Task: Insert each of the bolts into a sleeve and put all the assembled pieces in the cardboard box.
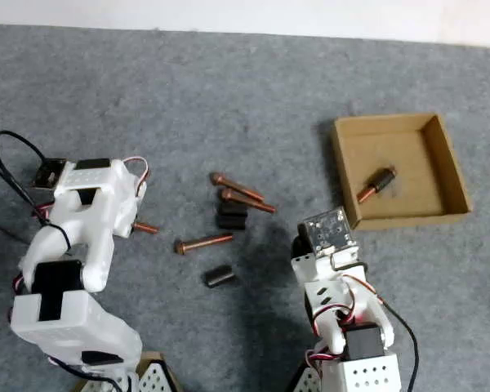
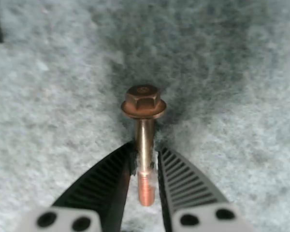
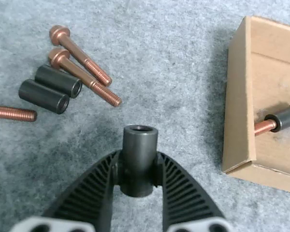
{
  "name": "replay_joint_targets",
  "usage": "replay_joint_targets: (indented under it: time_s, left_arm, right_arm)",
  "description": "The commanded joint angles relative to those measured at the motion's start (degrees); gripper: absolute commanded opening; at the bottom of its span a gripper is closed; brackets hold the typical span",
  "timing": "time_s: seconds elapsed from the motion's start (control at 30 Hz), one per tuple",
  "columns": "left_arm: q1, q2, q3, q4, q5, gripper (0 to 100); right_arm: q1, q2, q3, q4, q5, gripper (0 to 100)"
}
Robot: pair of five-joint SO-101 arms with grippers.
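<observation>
My left gripper point(image 2: 145, 153) is shut on the shank of a copper bolt point(image 2: 143, 104), whose hex head points away over the grey mat; in the high view that bolt point(image 1: 144, 227) pokes out beside the left arm. My right gripper point(image 3: 138, 165) is shut on a black sleeve point(image 3: 139, 145), held upright with its bore facing the camera. The cardboard box point(image 1: 348, 167) sits at the back right and holds one assembled piece point(image 1: 376, 183). Loose on the mat are two bolts point(image 1: 237, 187) side by side, a third bolt point(image 1: 202, 242), two sleeves point(image 1: 232, 215) and a lone sleeve point(image 1: 219, 276).
The box's near wall point(image 3: 239, 96) stands just beside my right gripper, with the assembled piece point(image 3: 282, 120) inside. The loose bolts point(image 3: 82, 72) and sleeves point(image 3: 50, 89) lie between the two arms. A black cable point(image 1: 8, 175) trails at the far left.
</observation>
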Motion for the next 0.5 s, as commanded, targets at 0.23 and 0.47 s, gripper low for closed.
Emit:
replay_joint_targets:
  time_s: [0.23, 0.47]
  left_arm:
    - [4.3, -6.6, 2.0, 4.6, -6.9, 1]
    - [4.2, -2.7, 1.7, 3.7, -6.9, 10]
  right_arm:
    - [0.4, -0.8, 2.2, -1.9, 0.8, 0.5]
    - [0.4, -0.8, 2.2, -1.9, 0.8, 0.5]
